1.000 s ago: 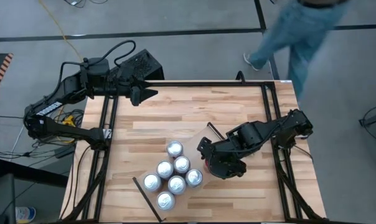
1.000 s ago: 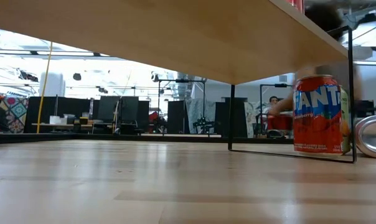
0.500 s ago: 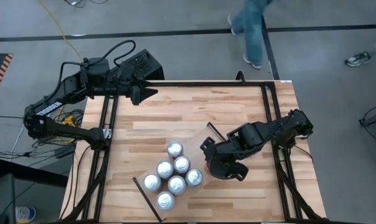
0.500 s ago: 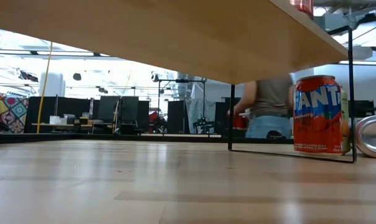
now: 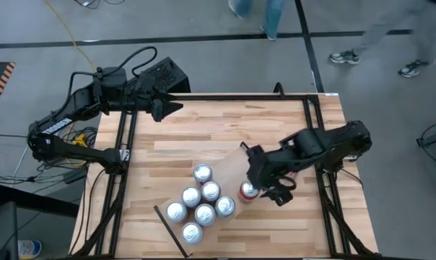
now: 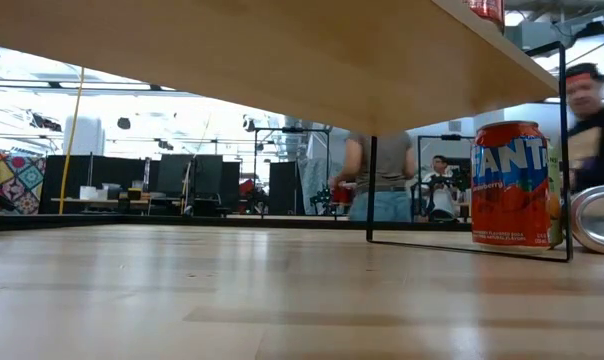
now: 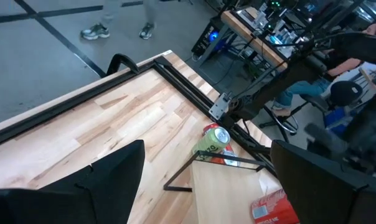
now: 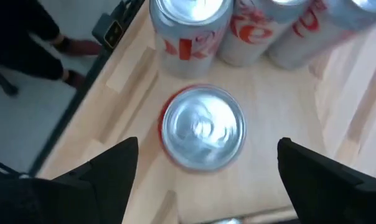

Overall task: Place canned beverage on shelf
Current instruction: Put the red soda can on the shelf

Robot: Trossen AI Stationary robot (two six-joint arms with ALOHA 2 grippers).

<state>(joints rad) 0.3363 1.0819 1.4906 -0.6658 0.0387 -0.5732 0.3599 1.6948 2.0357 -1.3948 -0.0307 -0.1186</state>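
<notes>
The shelf [image 5: 229, 170] is a pale board raised above the tabletop, with a black strip [image 5: 250, 153] at its end. Several silver-topped cans [image 5: 201, 202] stand on it. A red can [image 5: 247, 191] with a silver top [image 8: 203, 127] stands on the board's right part, next to them. My right gripper [image 5: 266, 184] is above this can and slightly to its right. It is open, its fingers [image 8: 98, 180] wide on either side, touching nothing. My left gripper [image 5: 171, 108] is open and empty at the table's far left.
Just beyond the shelf's end, an orange Fanta can [image 6: 512, 185] stands on the tabletop and another can [image 6: 597, 220] lies on its side. The shelf's thin black legs [image 6: 567, 150] stand beside them. Black frame rails [image 5: 315, 130] run along the table's sides. People walk beyond the far edge.
My right gripper has risen a little and turned, still above the red can. The can's silver top now shows uncovered. The can stays upright on the shelf. People have walked past behind the table.
</notes>
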